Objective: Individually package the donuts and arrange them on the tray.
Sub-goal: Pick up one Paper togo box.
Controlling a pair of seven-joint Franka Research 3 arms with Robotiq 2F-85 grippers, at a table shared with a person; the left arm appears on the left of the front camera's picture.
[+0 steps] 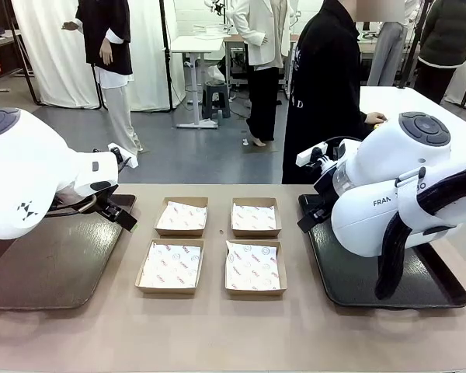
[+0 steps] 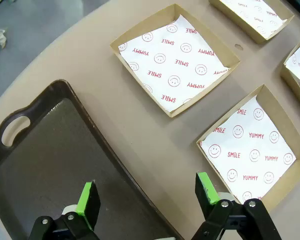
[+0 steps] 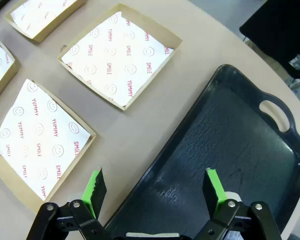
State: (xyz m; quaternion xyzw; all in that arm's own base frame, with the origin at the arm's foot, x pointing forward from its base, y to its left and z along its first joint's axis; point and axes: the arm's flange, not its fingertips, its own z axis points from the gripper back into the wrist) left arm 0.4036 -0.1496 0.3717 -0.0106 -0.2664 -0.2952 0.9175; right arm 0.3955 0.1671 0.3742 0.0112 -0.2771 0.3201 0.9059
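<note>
No donuts are in view. Four paper-lined cardboard boxes lie empty in the middle of the table, among them a far left one [image 1: 182, 216] and a near right one [image 1: 253, 268]. My left gripper [image 2: 146, 192] hangs open over the right edge of the dark brown tray [image 2: 50, 150], beside two of the boxes [image 2: 175, 60]. My right gripper [image 3: 154, 182] is open above the left edge of the black tray [image 3: 230, 150], with a box [image 3: 120, 55] just beside it. Nothing sits between either pair of green pads.
A brown tray [image 1: 46, 264] lies at the table's left and a black tray [image 1: 357, 287] at its right, both bare. A person in black [image 1: 326, 85] stands at the far side, one hand [image 1: 375, 118] on a white table. Bare tabletop runs along the near edge.
</note>
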